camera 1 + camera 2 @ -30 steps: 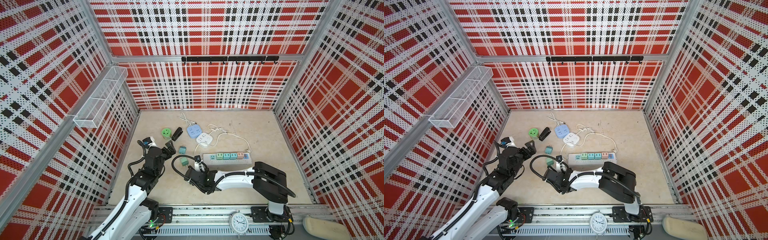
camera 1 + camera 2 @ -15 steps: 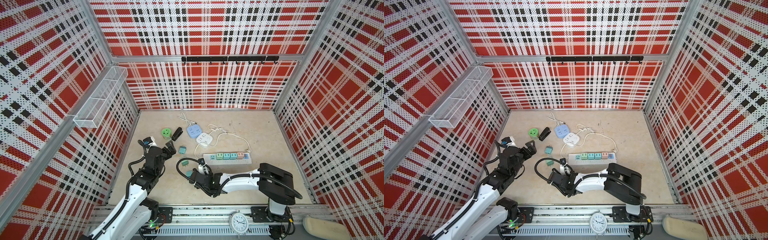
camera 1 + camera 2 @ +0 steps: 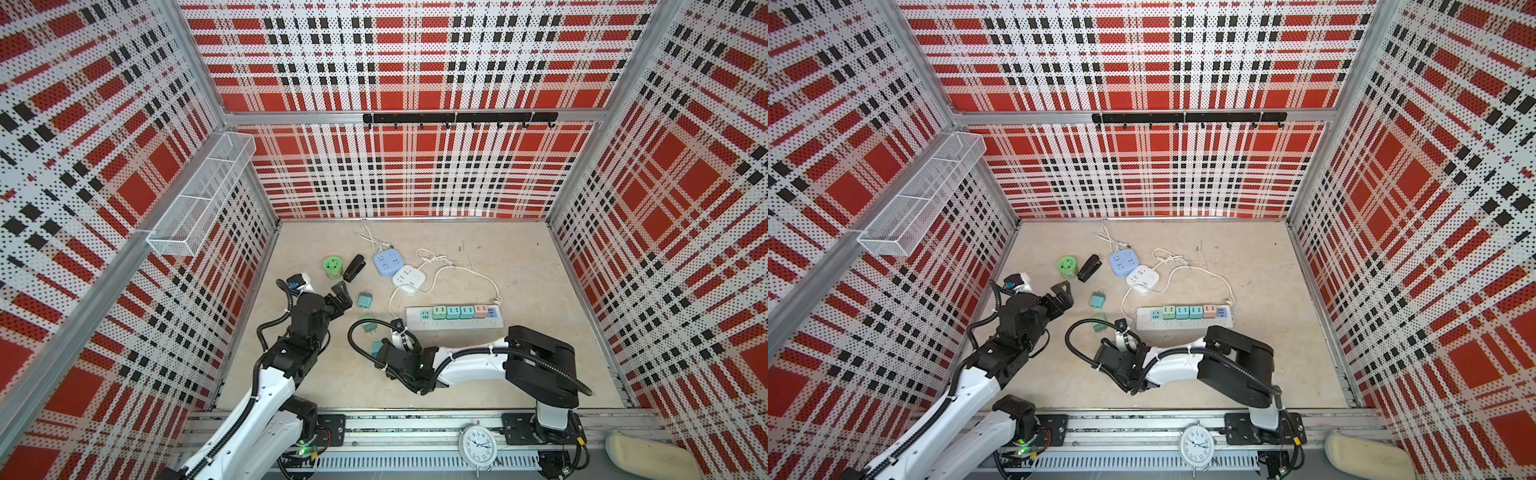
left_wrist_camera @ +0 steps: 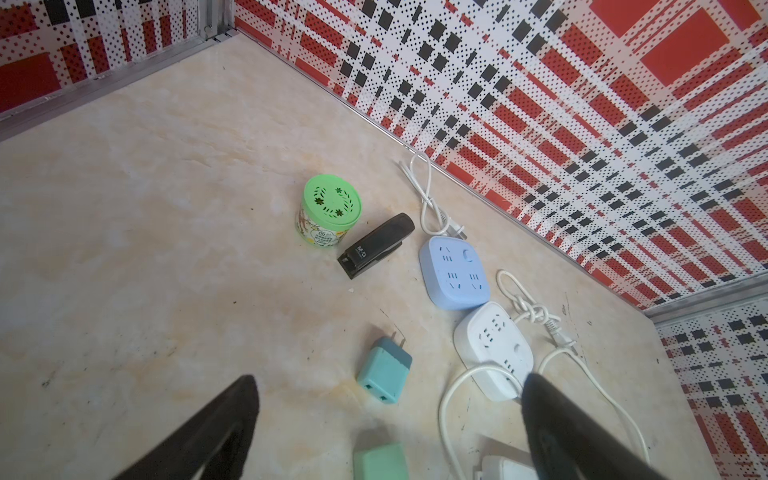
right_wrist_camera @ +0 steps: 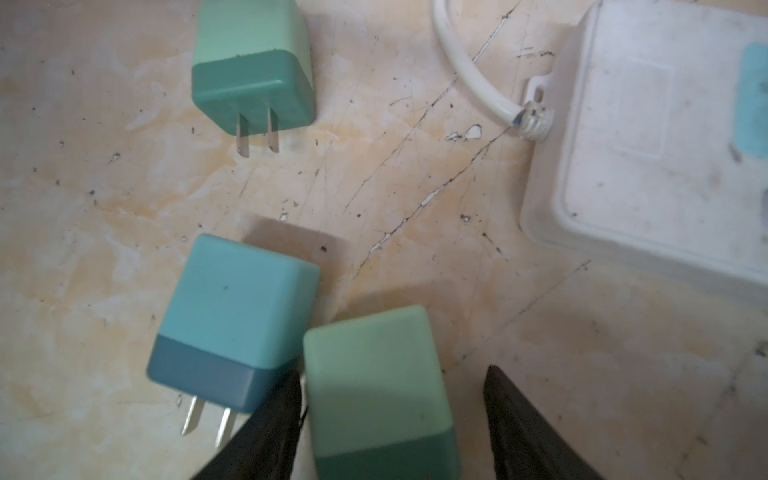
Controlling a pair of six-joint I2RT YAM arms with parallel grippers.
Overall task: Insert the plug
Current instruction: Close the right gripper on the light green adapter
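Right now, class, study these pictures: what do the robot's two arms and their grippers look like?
The left arm and right arm have white shells with black joints. A black ribbed cable loops along each. The left gripper and right gripper have black, tapered fingers. No markings are legible.

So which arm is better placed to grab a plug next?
Probably the right: the right hand straddles the pale green plug near the power strip, while the left hand hangs open, holding nothing.
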